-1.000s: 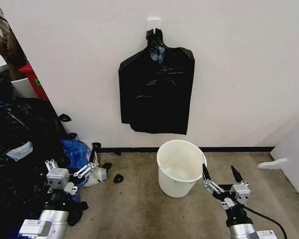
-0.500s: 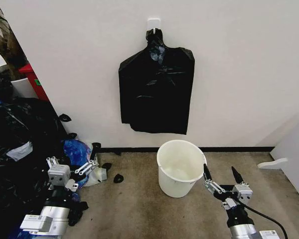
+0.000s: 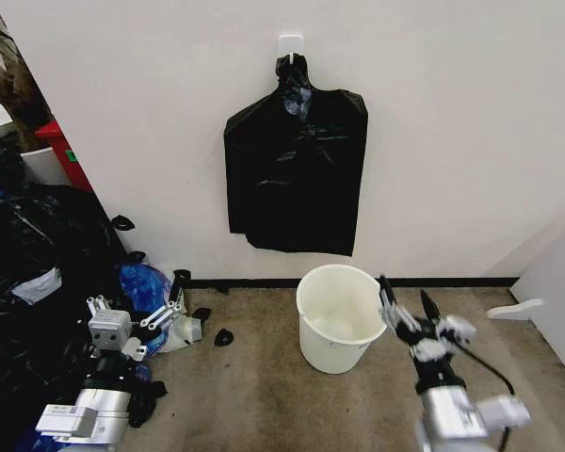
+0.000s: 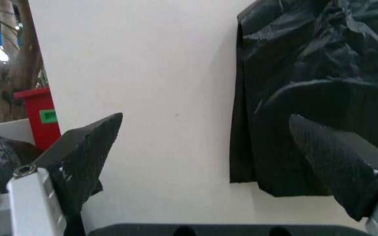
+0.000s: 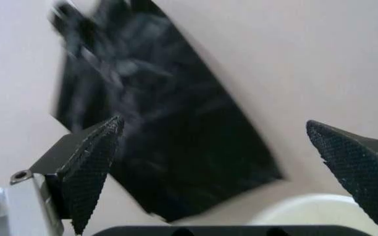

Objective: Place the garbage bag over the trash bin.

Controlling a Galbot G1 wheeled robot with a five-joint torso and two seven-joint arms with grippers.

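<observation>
The trash bin, a round white bucket, stands on the floor against the wall; its rim also shows in the right wrist view. Above it a flat bunch of black bags hangs from a white wall hook, knotted at the top. The garbage bags apart from that bunch are in a heap at the left. My right gripper is open just right of the bin's rim, pointing up toward the bunch. My left gripper is open low at the left, also facing the wall and the bunch.
A big heap of stuffed black and blue bags fills the left side, with a red box behind it. Small black scraps lie on the floor left of the bin. A white piece lies by the right wall.
My right arm has risen and swung left toward the bin's rim, tilting as it went. The left arm has hardly shifted.
</observation>
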